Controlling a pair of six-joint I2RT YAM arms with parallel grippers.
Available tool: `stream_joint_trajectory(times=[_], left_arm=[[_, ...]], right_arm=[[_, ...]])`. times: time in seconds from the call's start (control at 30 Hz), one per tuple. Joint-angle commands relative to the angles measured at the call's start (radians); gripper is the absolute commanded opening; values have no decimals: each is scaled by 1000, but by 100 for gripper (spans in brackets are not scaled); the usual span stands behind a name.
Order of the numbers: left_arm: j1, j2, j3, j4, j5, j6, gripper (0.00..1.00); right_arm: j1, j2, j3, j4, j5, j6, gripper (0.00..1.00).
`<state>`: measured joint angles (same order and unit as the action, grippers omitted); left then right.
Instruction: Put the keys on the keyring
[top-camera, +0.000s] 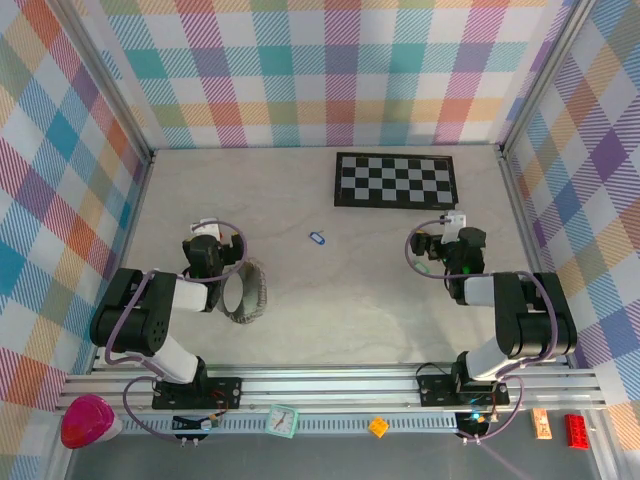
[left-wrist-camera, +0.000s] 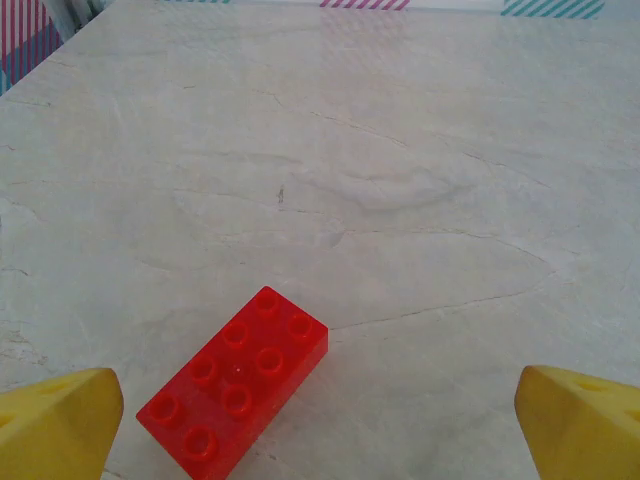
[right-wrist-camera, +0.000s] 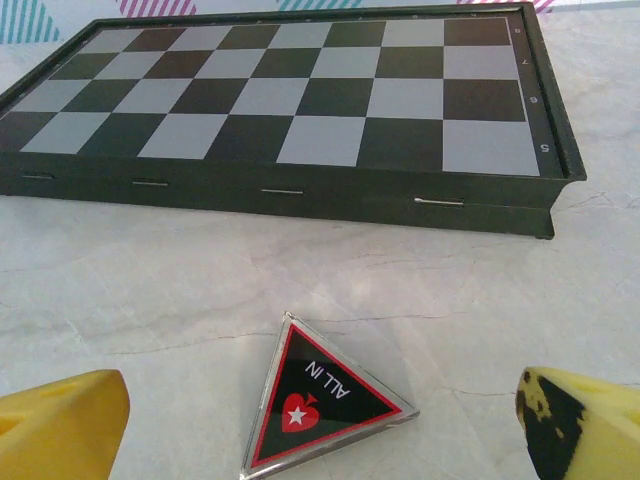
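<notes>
A small blue key (top-camera: 318, 238) lies on the pale table between the two arms. A grey basket, lying on its side, rests just right of my left arm. My left gripper (top-camera: 206, 228) points toward the far wall; in the left wrist view it (left-wrist-camera: 320, 430) is open, and a red block (left-wrist-camera: 235, 385) lies between its yellow fingertips (left-wrist-camera: 60, 420), nearer the left one. My right gripper (top-camera: 445, 228) is open too (right-wrist-camera: 320, 430), with a black-and-red triangle (right-wrist-camera: 320, 400) lying flat between its fingertips (right-wrist-camera: 585, 425).
The black-and-white chequered board (top-camera: 395, 180) (right-wrist-camera: 300, 100) lies at the back right, just beyond my right gripper. Plaid walls close off three sides. On the front rail sit a pink object (top-camera: 88, 420), a teal clock (top-camera: 283, 420) and a red brick (top-camera: 577, 430).
</notes>
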<state>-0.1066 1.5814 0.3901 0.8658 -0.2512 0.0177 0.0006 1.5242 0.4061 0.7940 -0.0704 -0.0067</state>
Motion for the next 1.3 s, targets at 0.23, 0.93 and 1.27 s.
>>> stream_joint_trajectory(times=[0.23,0.93,1.27], left_arm=[[12,-5,12,12,9,-7,100],[12,-8,7,19,17,-4,100],[7,-248,49,-232,34,6,100]], right_arm=[[-7,9,19,7,6,14,99],[-7,9,18,8,5,14,99],[-5,-160,116,-330,5,39,96]])
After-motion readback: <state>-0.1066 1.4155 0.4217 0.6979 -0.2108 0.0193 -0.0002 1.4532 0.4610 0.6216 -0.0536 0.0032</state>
